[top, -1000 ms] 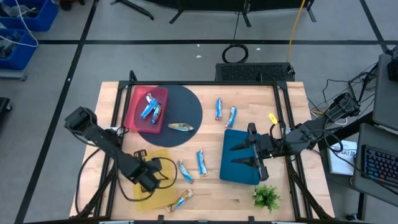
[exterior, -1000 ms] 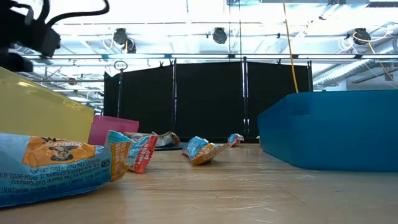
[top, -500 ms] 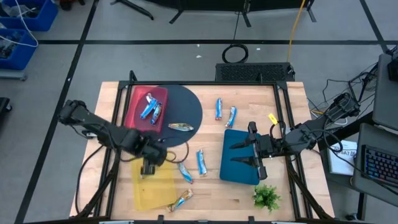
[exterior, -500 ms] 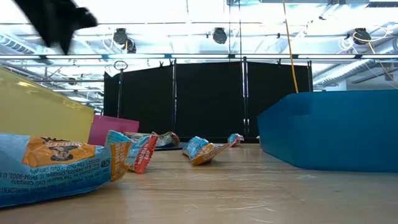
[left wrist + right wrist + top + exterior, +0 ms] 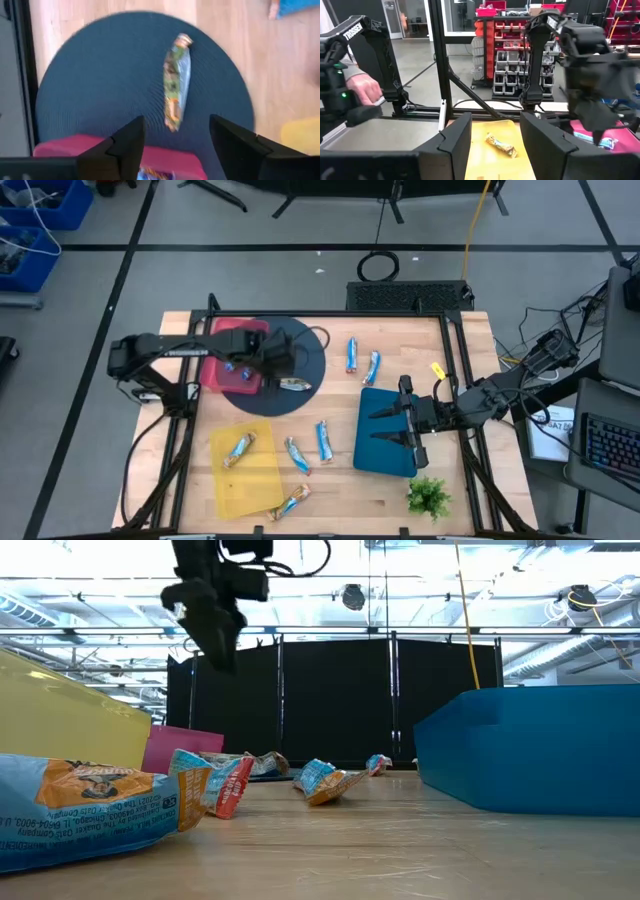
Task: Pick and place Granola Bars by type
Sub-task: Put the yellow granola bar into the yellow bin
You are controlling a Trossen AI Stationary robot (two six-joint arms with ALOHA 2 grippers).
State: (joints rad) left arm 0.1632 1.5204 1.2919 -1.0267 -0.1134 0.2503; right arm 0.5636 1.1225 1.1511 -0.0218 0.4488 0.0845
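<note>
Your left gripper (image 5: 283,358) hangs above the round dark blue mat (image 5: 310,348) at the back left of the wooden table (image 5: 400,340). Its two dark fingers (image 5: 131,145) stand spread apart, and nothing is between them. Straight ahead of them in the left wrist view lies one slim granola bar in a greenish silver wrapper (image 5: 176,82), flat on the mat and not touched by the fingers. The same bar shows in the high view near the mat's right edge.

The pink rectangular tray (image 5: 215,370) sits partly on the mat, and you can see blue-wrapped bars (image 5: 243,358) in it, partly hidden by the arm. In front of it, the yellow flat tray (image 5: 255,485) holds one bar with a blue and tan wrapper (image 5: 238,448). A second such bar (image 5: 289,502) lies at the yellow tray's front right corner, partly over its edge.

Loose bars are still on the bare wood: two blue ones (image 5: 309,444) between the yellow tray and the blue rectangular tray (image 5: 385,460), and two more blue ones (image 5: 362,360) at the back, near the middle.

Your right gripper (image 5: 392,426) waits over the blue tray. Its fingers (image 5: 452,137) are spread and hold nothing. The small green plant (image 5: 428,497) stands at the front right corner, just beside the blue tray.
</note>
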